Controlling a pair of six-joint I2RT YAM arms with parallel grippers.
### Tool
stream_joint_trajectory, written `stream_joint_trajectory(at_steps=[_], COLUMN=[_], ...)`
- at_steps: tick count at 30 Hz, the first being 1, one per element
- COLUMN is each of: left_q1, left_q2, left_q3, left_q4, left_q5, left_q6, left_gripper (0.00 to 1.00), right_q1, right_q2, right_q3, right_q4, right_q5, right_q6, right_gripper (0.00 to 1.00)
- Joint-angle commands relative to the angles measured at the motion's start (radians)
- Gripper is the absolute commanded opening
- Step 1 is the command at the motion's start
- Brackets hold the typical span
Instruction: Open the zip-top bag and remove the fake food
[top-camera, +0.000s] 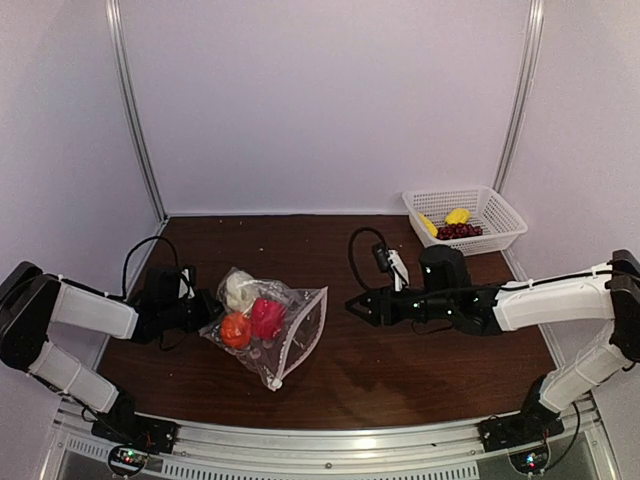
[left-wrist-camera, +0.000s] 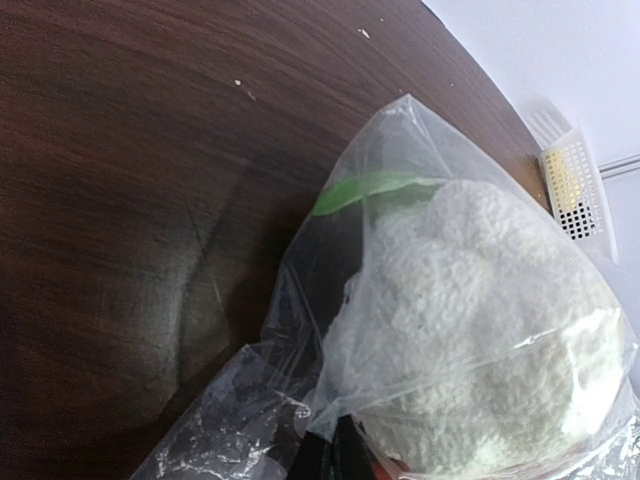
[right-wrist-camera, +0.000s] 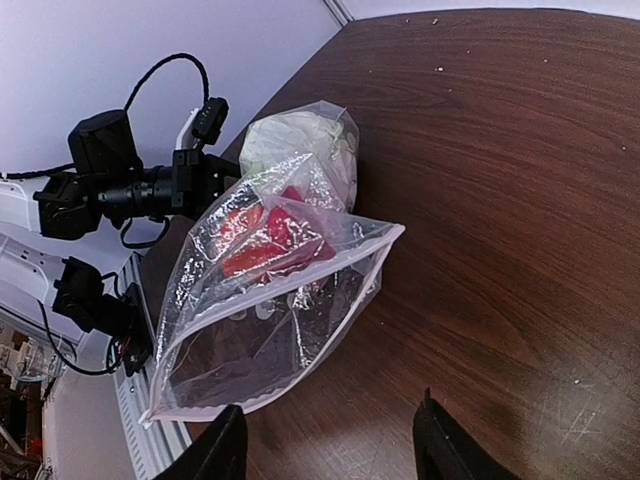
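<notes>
The clear zip-top bag (top-camera: 270, 330) lies left of centre on the dark table, its pinkish-white zip mouth (right-wrist-camera: 300, 275) gaping toward the right arm. Inside it are fake food pieces: a white knobbly one (top-camera: 240, 290), a red one (top-camera: 268, 318) and an orange one (top-camera: 235, 330). My left gripper (top-camera: 208, 310) is shut on the bag's closed end, its black tips (left-wrist-camera: 340, 450) pinching the plastic just below the white piece (left-wrist-camera: 470, 320). To the right of the mouth, my right gripper (top-camera: 356, 305) stands apart from the bag, its fingers (right-wrist-camera: 225, 450) spread with nothing between them.
A white mesh basket (top-camera: 500, 215) stands at the back right and holds yellow pieces (top-camera: 457, 215) and a dark purple grape cluster (top-camera: 460, 231). White walls with metal posts enclose the table on three sides. An aluminium rail (top-camera: 330, 440) runs along the near edge.
</notes>
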Motion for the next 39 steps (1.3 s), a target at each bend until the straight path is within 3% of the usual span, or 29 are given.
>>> stream_joint_trajectory(at_steps=[1, 12, 22, 28, 39], left_q1=[0.009, 0.007, 0.007, 0.007, 0.007], left_q2=[-0.006, -0.003, -0.02, -0.028, -0.02], left_q3=[-0.01, -0.012, -0.019, -0.023, -0.023], left_q4=[0.036, 0.044, 0.038, 0.032, 0.037], left_q5=[0.007, 0.024, 0.024, 0.021, 0.028], left_q6=[0.008, 0.008, 0.014, 0.015, 0.014], left_gripper=[0.0, 0.0, 0.0, 0.0, 0.0], right_q1=[0.051, 0.162, 0.185, 0.192, 0.247], right_q2=[0.052, 0.273, 0.372, 0.323, 0.389], right_q3=[0.0, 0.114, 0.22, 0.179, 0.157], right_q4=[0.099, 0.237, 0.166, 0.124, 0.188], right_q5=[0.035, 0.032, 0.059, 0.097, 0.091], right_q6=[0.058, 0.117, 0.098, 0.07, 0.021], right_gripper=[0.56, 0.38, 0.26, 0.25, 0.21])
